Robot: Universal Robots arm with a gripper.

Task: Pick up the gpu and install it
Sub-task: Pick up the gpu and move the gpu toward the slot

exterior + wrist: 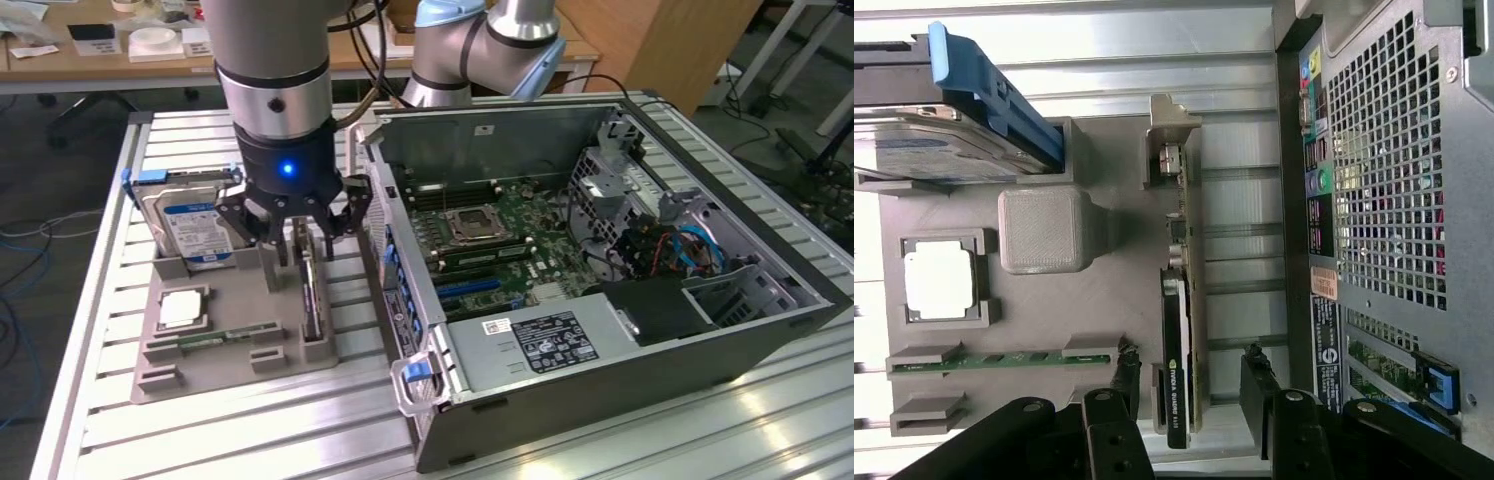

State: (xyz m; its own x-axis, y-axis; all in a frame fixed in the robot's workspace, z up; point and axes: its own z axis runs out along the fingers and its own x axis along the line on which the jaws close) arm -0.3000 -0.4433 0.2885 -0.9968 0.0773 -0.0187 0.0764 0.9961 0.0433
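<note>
The black gripper (300,258) has a glowing blue light just above it. Between its jaws, the graphics card (1174,345) is black with a pale metal edge. Beneath, the tray (227,300) is plain grey. Nearby, the hard drive (198,230) has a blue and white label, and the memory stick (214,338) is green.

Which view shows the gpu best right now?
The wrist view: the gpu stands on edge in the grey tray, nearly its full length visible, with the open gripper straddling it. In the exterior view the gripper partly hides it; only a thin dark strip shows.
</note>
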